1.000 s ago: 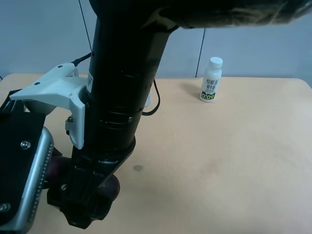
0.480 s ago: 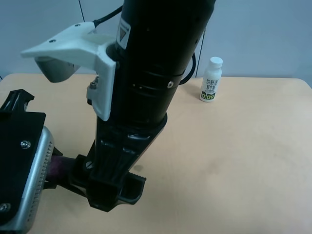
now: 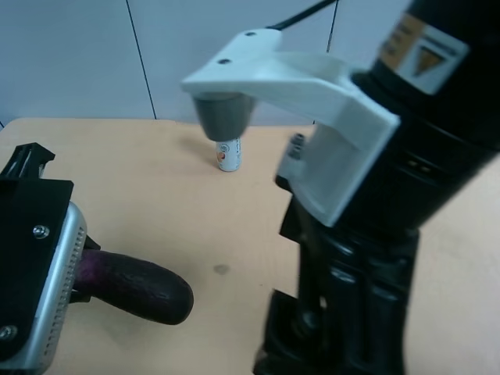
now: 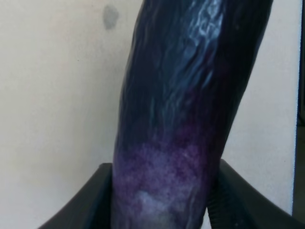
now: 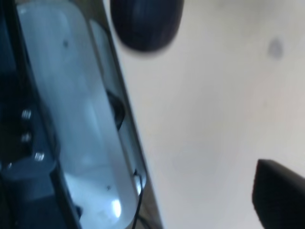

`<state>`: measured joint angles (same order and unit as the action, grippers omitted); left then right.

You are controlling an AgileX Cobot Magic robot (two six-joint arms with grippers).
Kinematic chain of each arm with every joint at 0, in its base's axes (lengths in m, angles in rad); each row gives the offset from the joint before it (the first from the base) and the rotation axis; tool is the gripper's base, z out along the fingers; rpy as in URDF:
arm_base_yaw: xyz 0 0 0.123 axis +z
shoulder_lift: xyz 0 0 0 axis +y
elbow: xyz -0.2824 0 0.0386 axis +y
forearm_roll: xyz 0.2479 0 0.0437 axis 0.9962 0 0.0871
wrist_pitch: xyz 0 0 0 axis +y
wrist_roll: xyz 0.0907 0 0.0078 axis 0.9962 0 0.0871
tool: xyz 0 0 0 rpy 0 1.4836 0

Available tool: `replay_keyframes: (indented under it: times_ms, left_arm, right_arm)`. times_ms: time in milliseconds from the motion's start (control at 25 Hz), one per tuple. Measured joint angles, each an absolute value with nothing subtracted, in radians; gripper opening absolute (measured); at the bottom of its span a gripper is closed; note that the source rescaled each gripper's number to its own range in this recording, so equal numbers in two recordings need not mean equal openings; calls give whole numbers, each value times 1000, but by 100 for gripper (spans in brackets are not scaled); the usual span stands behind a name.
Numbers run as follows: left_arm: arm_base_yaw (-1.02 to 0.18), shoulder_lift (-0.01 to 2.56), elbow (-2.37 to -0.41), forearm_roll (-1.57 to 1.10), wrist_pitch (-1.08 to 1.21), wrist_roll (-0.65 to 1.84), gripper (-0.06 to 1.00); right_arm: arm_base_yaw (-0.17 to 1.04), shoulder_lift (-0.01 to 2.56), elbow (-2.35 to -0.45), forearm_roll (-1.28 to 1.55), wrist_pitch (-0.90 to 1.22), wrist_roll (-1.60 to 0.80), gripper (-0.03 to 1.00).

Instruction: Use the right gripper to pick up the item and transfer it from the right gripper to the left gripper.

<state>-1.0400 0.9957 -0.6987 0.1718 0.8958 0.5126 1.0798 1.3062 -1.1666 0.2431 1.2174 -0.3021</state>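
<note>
**Q:** What is noted as changed over the last second?

**A:** The right tool (image 3: pixel 312 348) has been withdrawn. A second ago its black claw was recorded around the eggplant (image 3: pixel 139 286) at 8 o'clock of the exterior high view. Half a second ago it was already coming off. It is now found at 5 o'clock, well apart from the eggplant, with its white bracket (image 3: pixel 312 94) swung up to 1 o'clock.

**Q:** State of the two tools?

**A:** In its own wrist view the right tool is seen with jaws spread wide and nothing held. Only bare surface (image 5: pixel 214 105) lies between them, and the eggplant's rounded dark tip sits at the frame edge. The left tool (image 3: pixel 55 293) is closed hard on the eggplant's paler purple end. This is confirmed in the left wrist view, where the body is wedged between the black fingers (image 4: pixel 81 207).

**Q:** Where is the item placed?

**A:** It is carried by the left tool alone at 8 o'clock. Its free dark end is pointed toward 4 o'clock, near a small stain (image 3: pixel 222 269). A shadow is seen beneath it, but whether it is fully clear of the surface cannot be told. A bottle (image 3: pixel 228 154) is noted at 12 o'clock, partly hidden and well apart from both tools.

**Q:** Meaning for the task?

**A:** The handover is judged done, since the release has been made and the eggplant has not dropped. One caution is entered: the skin is glossy and only one end is gripped, so sagging or slipping is considered possible if the left arm is moved sharply.
</note>
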Motion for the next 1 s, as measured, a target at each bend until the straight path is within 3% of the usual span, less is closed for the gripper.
replay_keyframes:
  times_ms: [680, 1000]
  left_arm:
    - [-1040, 996, -699, 172, 896, 513, 0]
    - [-1040, 996, -699, 172, 896, 513, 0]
  right_arm:
    - [1080, 513, -668, 110, 1149, -179, 100]
    - [1080, 319, -574, 76, 1114, -138, 100]
